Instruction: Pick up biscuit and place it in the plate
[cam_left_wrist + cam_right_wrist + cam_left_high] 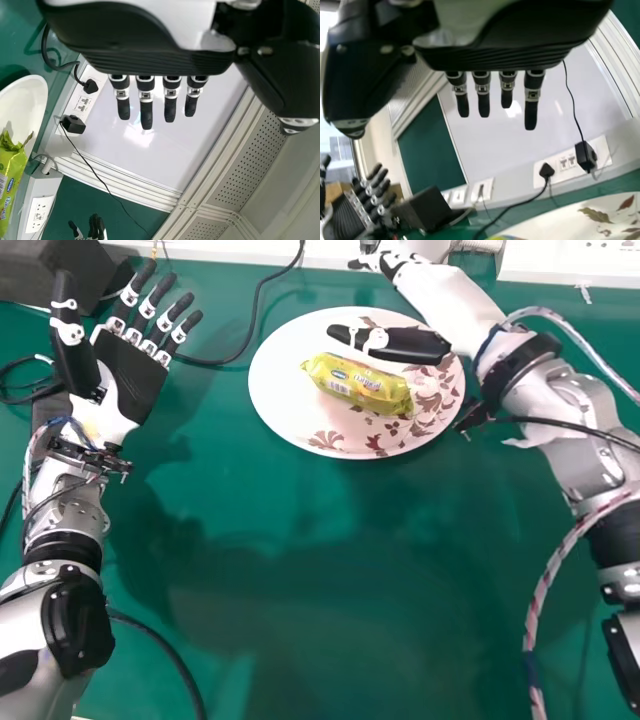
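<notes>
1 shiny yellow biscuit pkt [358,385] seen on rd floral plate [290,420], part-blocked by R hand [440,300], fingers straight; L hand [128,368] spread, plate's left; R wrist view: blk boxy adapter [586,155] beyond plate.

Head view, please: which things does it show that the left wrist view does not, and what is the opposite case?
The head view adds the right forearm, the striped cable beside it and the black box behind the left hand.

The left wrist view adds the glossy white panel, the perforated panels and the black plug adapter.

Both show the left hand with straight fingers, the green tabletop, the plate and the yellow biscuit packet.
</notes>
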